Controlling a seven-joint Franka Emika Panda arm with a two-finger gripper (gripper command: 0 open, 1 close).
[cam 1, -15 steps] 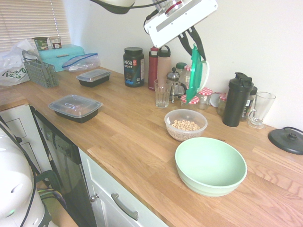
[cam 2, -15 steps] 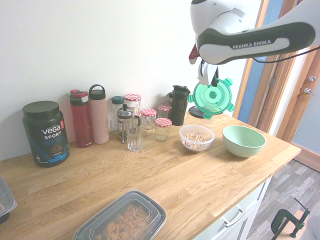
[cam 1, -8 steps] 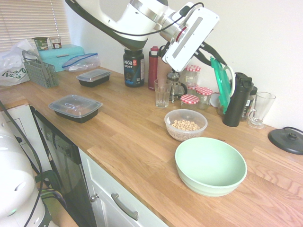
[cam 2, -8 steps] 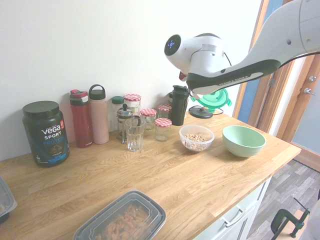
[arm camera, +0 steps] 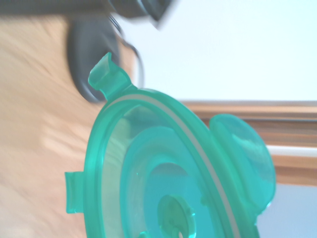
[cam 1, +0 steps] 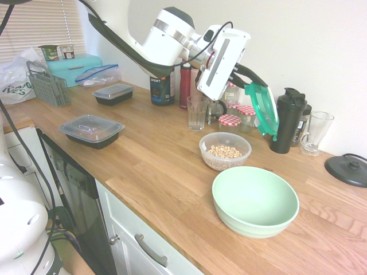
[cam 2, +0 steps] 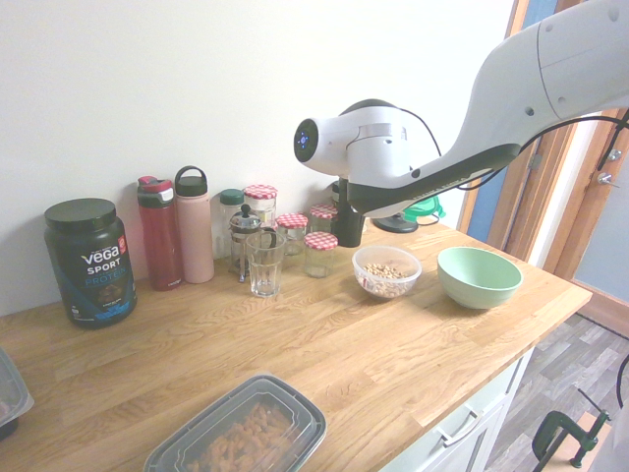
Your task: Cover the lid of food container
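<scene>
Pincer (cam 1: 250, 80) clamps lid (cam 1: 265, 110) on edge, above food container (cam 1: 225, 150)

Your green lid (cam 1: 264, 110) hangs tilted on edge in the air, clip tabs showing, above and behind the food container (cam 1: 225, 150). That clear round tub sits uncovered on the counter, cereal rings inside.

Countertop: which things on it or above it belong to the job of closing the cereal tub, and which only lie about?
Belong to the job:
- green lid, held by the claw
- food container with cereal

Only lying about:
- pale green bowl
- drinking glass
- black trays
- black shaker bottle
</scene>
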